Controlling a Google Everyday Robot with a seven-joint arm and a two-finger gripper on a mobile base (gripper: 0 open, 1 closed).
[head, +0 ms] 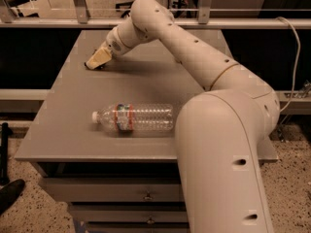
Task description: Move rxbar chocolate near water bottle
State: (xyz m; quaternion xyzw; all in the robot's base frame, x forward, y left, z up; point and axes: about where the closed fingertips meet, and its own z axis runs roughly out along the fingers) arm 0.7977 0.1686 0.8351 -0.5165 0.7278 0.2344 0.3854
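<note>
The water bottle lies on its side near the front of the grey table, white cap pointing left, label near the neck. My gripper is low at the table's far left, its cream tip down at the surface, well behind and to the left of the bottle. Only a thin dark edge shows under the tip. I cannot tell whether that is the rxbar chocolate, which is otherwise hidden. My arm reaches across from the right front.
The table's left edge runs close to the gripper. A metal rail runs behind the table. Drawers sit under the front edge. A cable hangs at the right. A dark shoe is on the floor at the lower left.
</note>
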